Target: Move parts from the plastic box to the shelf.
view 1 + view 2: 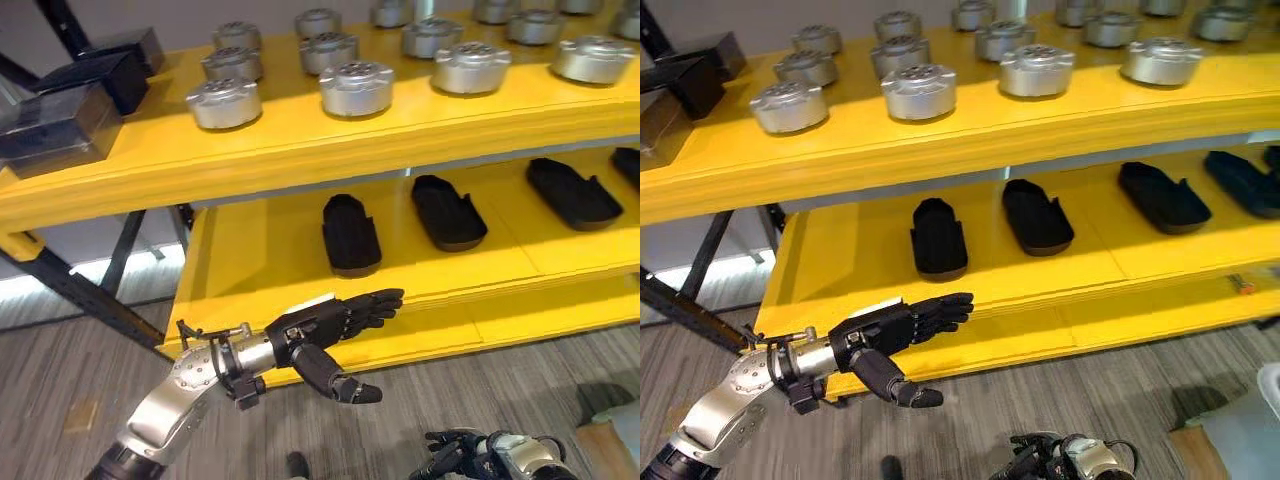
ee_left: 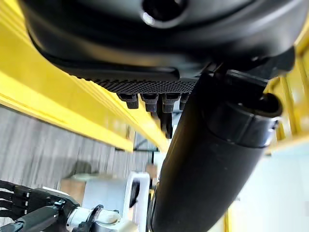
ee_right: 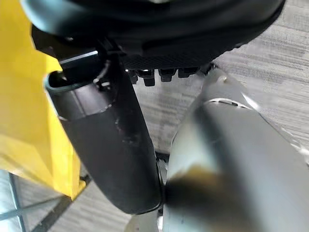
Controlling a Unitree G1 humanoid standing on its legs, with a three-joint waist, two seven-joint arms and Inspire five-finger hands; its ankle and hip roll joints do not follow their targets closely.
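The left hand [image 1: 325,335] is hovering in the lower centre of the frame, in front of the lower yellow shelf [image 1: 250,260], its fingers straight and spread, the thumb jutting down, and nothing in it. The right hand [image 1: 455,455] is sitting low at the bottom right edge, over the floor; I cannot tell how its fingers are set, though its wrist view shows a silver-grey rounded shape close by the thumb that I cannot identify. To do the step well, each part should probably be set flat in a free spot, in line with its neighbours. The black oblong parts [image 1: 350,235] are lying in a row on the lower shelf, well apart from each other; round silver metal parts [image 1: 355,88] are standing on the upper shelf [image 1: 300,140].
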